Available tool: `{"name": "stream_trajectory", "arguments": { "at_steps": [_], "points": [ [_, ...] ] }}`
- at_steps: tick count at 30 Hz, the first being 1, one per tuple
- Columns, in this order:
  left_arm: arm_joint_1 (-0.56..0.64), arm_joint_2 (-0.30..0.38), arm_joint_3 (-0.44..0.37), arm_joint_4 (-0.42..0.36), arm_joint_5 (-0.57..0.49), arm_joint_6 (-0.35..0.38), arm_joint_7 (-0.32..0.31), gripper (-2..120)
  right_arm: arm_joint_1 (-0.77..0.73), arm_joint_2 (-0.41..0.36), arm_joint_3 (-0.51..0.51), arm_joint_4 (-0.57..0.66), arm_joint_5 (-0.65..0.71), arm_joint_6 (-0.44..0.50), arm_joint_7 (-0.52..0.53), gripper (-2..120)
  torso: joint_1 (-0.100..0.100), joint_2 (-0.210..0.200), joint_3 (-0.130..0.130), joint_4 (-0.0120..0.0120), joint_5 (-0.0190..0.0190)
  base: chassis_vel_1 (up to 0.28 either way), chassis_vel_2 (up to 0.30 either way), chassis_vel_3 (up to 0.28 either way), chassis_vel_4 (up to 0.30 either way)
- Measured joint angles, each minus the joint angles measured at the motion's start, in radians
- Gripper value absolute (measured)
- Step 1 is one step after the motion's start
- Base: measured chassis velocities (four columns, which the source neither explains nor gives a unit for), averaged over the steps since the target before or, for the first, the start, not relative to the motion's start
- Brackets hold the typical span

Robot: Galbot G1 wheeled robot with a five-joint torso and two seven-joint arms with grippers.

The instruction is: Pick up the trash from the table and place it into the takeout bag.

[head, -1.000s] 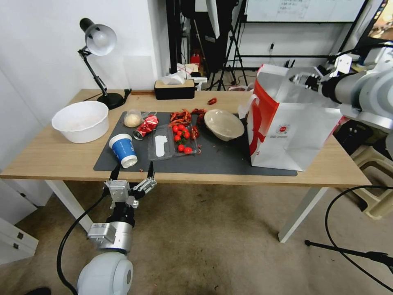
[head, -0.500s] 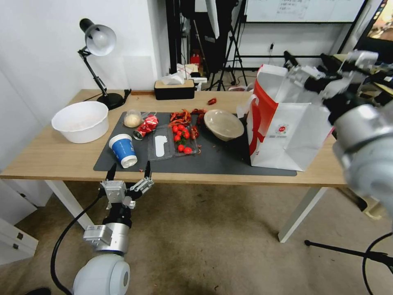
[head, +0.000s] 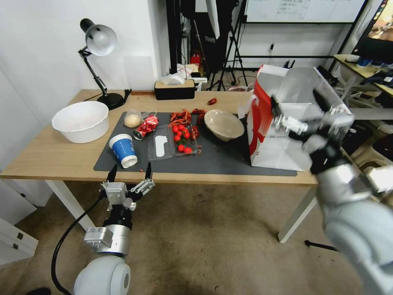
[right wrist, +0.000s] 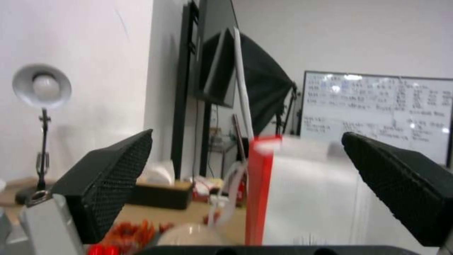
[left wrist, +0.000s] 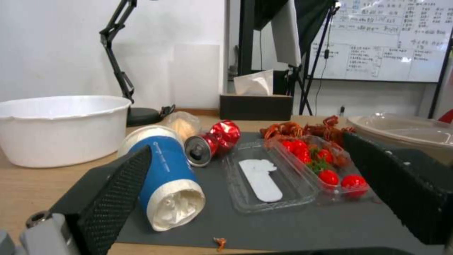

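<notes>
Left gripper (head: 130, 172), fingers spread and empty, held just off the near edge of the table (head: 49, 157), at 6 o'clock from the blue paper cup (head: 123, 150). The cup lies on its side on the dark grey mat (head: 221, 162); its long axis runs from 11 to 5 o'clock in the head view, the wrinkled white base facing the near edge. At 1 o'clock from the cup lies the crushed red can (head: 145, 126), dented, its long axis running from 1 to 7 o'clock and its silver top end toward the cup — the clear bag with beige bun (head: 132, 119) is just beside it at 9 o'clock. A clear plastic tray (head: 174, 140) of red cherry tomatoes lies open at mid-mat, with red crayfish shells (head: 183, 116) at 12 o'clock from it. The beige shallow bowl (head: 223, 124) rests tilted, its opening turned toward 10 o'clock. Right gripper (head: 297, 107), fingers wide apart and empty, held in the air in front of the takeout bag (head: 282, 143) — white paper, red side panel, silvery lining, small round red logo — which stands upright at the mat's 3 o'clock end, mouth upward. A large white round bowl (head: 81, 121) sits on bare wood at 9 o'clock from the mat
</notes>
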Motion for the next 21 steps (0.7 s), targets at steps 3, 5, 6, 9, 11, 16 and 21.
{"name": "stream_trajectory", "arguments": {
  "at_steps": [3,5,6,9,11,16,21],
  "points": [
    [-0.002,0.000,-0.001,0.008,0.000,-0.003,0.000,100,-0.177,0.100,-0.012,0.004,-0.200,0.089,-0.053,100,0.000,0.000,0.000,-0.0004,0.0003,0.000,0.000,0.000,0.000],
    [-0.003,0.000,0.000,0.014,0.000,-0.004,0.000,100,-0.278,0.171,-0.036,-0.003,-0.323,0.151,-0.060,100,0.000,0.000,0.000,-0.0002,0.0000,0.000,0.000,0.000,0.000],
    [-0.003,0.000,0.000,0.014,0.000,-0.004,0.000,100,-0.278,0.171,-0.036,-0.003,-0.323,0.151,-0.060,100,0.000,0.000,0.000,-0.0002,0.0000,0.000,0.000,0.000,0.000],
    [-0.009,0.000,0.002,0.023,0.001,-0.005,0.001,100,-0.369,0.216,-0.066,-0.029,-0.403,0.211,-0.051,100,0.000,0.000,0.000,-0.0003,0.0001,0.000,0.000,0.000,0.000],
    [-0.010,0.000,0.002,0.026,0.001,-0.005,0.002,100,-0.386,0.222,-0.074,-0.038,-0.413,0.219,-0.042,100,0.000,0.000,0.000,-0.0003,0.0001,0.000,0.000,0.000,0.000],
    [-0.014,0.000,0.004,0.040,0.003,-0.012,0.003,100,-0.434,0.242,-0.125,-0.137,-0.467,0.291,-0.009,100,0.000,0.000,0.000,-0.0002,0.0001,0.000,0.000,0.000,0.000],
    [-0.013,0.000,-0.004,0.044,0.001,-0.023,0.002,100,-0.441,0.273,-0.208,-0.265,-0.510,0.362,0.004,100,0.000,0.000,0.000,-0.0003,0.0002,0.000,0.000,0.000,0.000]
  ]
}}
